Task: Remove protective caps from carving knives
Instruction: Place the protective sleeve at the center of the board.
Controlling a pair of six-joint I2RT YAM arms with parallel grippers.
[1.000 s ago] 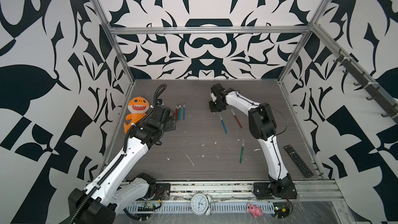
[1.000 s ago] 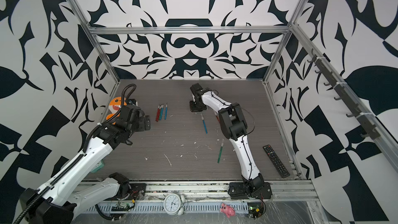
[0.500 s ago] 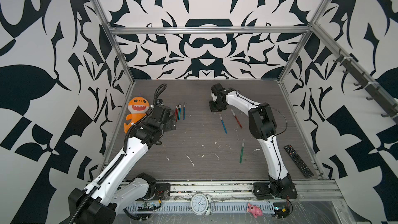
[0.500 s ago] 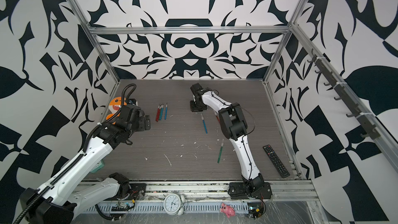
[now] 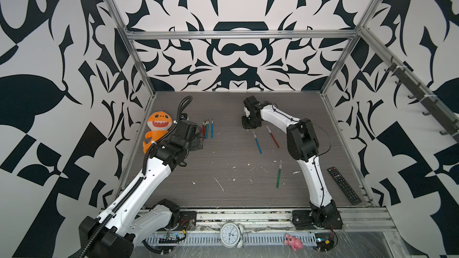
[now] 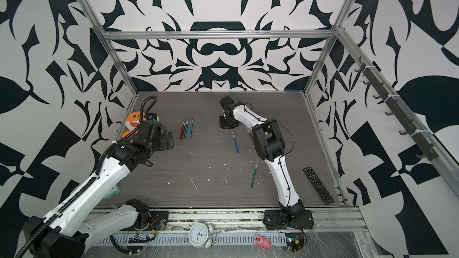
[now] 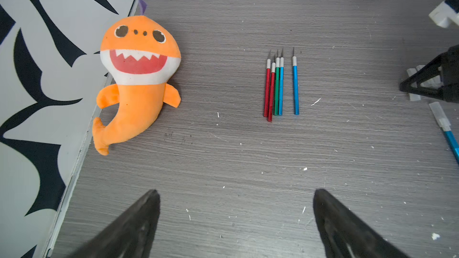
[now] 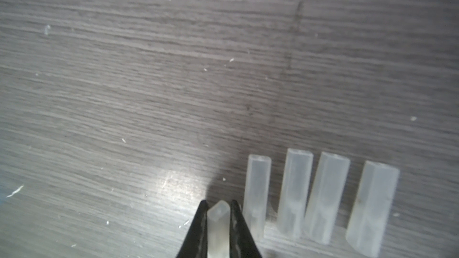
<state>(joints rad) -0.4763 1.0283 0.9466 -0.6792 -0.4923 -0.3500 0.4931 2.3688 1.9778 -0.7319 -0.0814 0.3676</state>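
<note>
My right gripper (image 8: 218,203) is shut on one translucent protective cap (image 8: 218,224), low over the table at the back middle (image 5: 250,124). Several loose caps (image 8: 294,192) lie in a row right beside it. My left gripper (image 7: 236,192) is open and empty, just short of a tidy row of several uncapped carving knives (image 7: 275,88) (image 5: 207,129). Three more knives lie apart: a blue one (image 5: 257,142) with a cap on its tip (image 7: 438,115), a red one (image 5: 272,136) and a green one (image 5: 279,173).
An orange shark plush (image 5: 159,130) lies against the left wall beside my left arm. A black remote (image 5: 344,184) sits near the right edge. White flecks (image 5: 219,184) dot the front of the table. A clock (image 5: 231,234) and a pink toy (image 5: 293,241) rest on the front rail.
</note>
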